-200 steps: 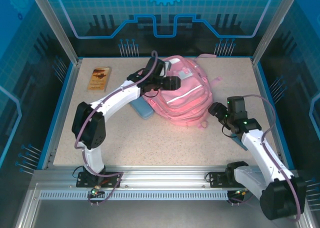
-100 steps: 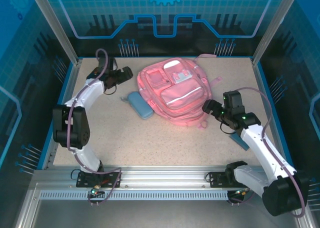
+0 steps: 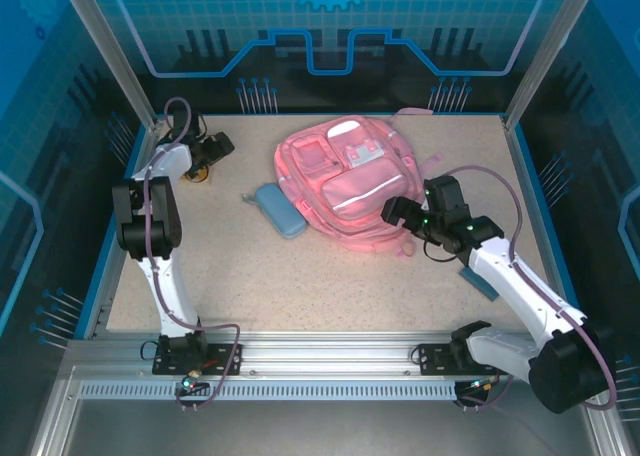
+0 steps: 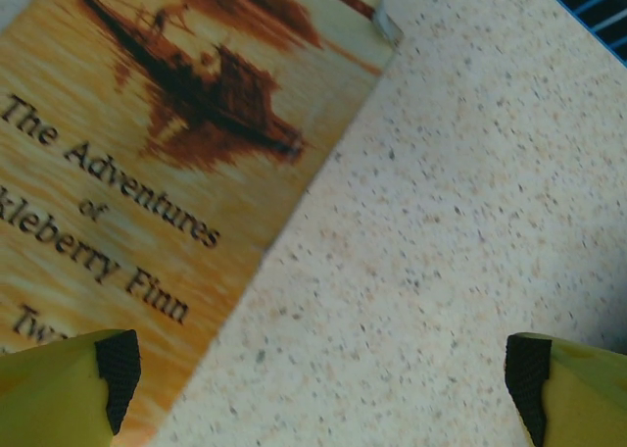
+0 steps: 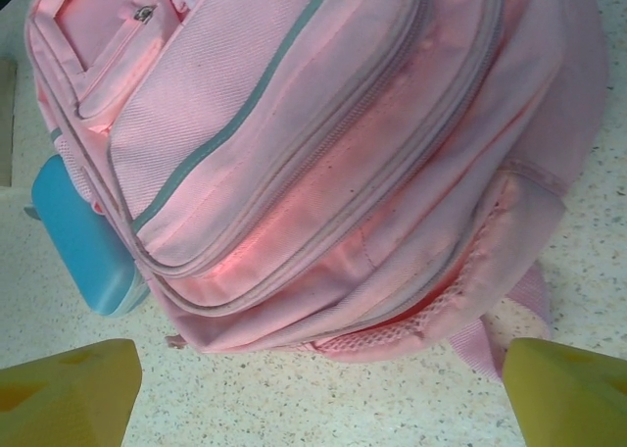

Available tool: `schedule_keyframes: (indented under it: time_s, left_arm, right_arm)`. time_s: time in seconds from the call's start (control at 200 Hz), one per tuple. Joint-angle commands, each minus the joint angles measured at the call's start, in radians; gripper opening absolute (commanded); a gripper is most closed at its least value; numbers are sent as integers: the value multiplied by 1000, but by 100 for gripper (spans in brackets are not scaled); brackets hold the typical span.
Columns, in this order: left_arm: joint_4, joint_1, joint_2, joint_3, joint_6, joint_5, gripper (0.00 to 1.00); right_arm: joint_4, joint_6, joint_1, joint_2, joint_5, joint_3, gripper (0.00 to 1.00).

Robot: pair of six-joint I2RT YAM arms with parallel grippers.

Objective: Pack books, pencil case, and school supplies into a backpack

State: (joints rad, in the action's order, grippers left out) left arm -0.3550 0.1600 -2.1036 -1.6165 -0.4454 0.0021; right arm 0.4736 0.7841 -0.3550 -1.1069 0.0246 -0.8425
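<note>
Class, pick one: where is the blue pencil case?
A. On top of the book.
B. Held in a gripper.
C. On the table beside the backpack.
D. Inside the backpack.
C: the pencil case lies on the table next to the backpack, outside it.

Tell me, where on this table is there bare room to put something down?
The wide near strip of table, in front of the pencil case and backpack, is bare. Crowded: far-left corner by the book, and around the right gripper.

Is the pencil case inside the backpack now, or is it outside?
Outside. The pencil case lies in plain sight on the table, close beside the backpack.
</note>
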Motion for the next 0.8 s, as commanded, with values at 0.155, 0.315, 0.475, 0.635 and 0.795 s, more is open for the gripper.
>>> schedule_keyframes:
  time_s: [0.155, 0.315, 0.475, 0.635, 0.795]
  left_arm:
    - [-188, 26, -130, -144, 27, -3, 98]
    - [-259, 27, -155, -169, 42, 33, 97]
    - [-300, 19, -135, -136, 37, 75, 95]
    - [-318, -1, -99, -73, 9, 88, 95]
    - [-276, -19, 6, 78, -60, 90, 95]
  right_arm:
    - [-11, 10, -37, -40, -12, -76, 96]
    - [1, 6, -48, -42, -11, -92, 96]
    - [0, 13, -51, -27, -8, -90, 95]
    - [1, 17, -53, -20, -5, -92, 95]
    - [-3, 22, -61, -19, -6, -87, 95]
